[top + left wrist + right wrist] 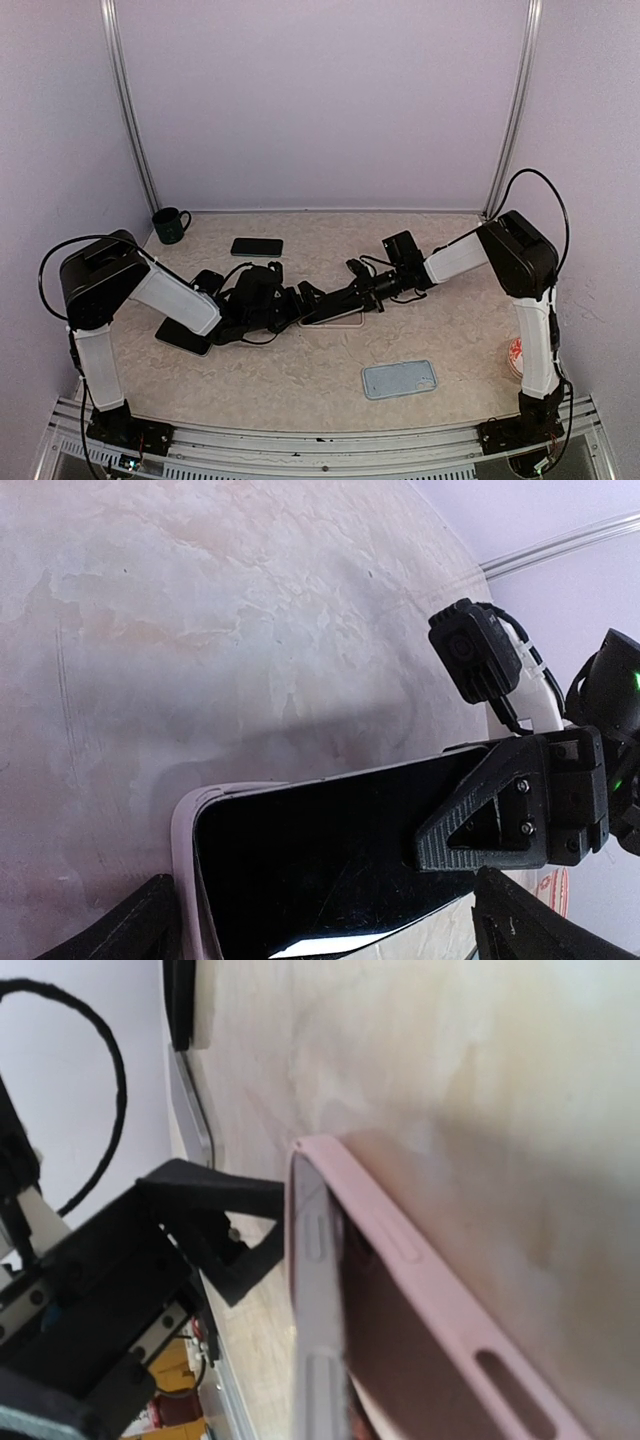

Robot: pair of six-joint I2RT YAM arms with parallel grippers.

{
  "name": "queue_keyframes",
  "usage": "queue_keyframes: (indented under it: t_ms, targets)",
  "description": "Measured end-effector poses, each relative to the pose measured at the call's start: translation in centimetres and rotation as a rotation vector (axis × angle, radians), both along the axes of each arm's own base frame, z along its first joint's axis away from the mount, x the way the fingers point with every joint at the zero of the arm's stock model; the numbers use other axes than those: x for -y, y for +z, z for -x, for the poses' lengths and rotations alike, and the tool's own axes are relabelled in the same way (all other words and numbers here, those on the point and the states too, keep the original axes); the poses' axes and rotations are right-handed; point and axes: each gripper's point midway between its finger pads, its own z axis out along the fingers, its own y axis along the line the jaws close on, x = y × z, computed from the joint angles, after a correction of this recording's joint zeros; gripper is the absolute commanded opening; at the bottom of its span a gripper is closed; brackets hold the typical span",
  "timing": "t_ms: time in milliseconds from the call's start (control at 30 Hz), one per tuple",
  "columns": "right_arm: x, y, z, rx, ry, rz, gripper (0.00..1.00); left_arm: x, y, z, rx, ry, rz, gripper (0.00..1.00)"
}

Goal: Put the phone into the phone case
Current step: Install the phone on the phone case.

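Observation:
The phone [310, 860], black glass up, lies partly in the pink phone case [183, 845] at the table's middle. In the right wrist view the phone's silver edge [315, 1330] stands up out of the phone case [440, 1290] at an angle, with a gap between them. My left gripper [325, 925] is open, its fingers [140, 930] straddling the phone's near end without touching it. My right gripper [445, 845] holds the phone's far end, one finger over the screen. In the top view the left gripper [298, 298] and the right gripper [340, 298] meet over the phone [330, 313].
A second black phone [257, 246] lies at the back and a dark mug [170, 225] stands back left. Another dark phone [183, 338] lies under my left arm. A light blue case [400, 380] rests front right. A red-and-white object [515, 355] sits at the right edge.

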Motion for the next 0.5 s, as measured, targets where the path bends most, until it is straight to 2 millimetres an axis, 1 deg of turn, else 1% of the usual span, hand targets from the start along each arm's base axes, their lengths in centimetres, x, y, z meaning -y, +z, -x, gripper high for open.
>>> queue_keyframes:
  t_ms: [267, 500]
  targets:
    - [-0.18, 0.02, 0.18, -0.028, -0.046, 0.002, 0.0, 0.01, -0.02, 0.12, 0.002, 0.016, -0.006, 0.99]
    - [-0.48, 0.19, 0.4, -0.034, -0.08, 0.014, 0.0, 0.1, -0.04, 0.63, -0.006, 0.013, -0.02, 0.99]
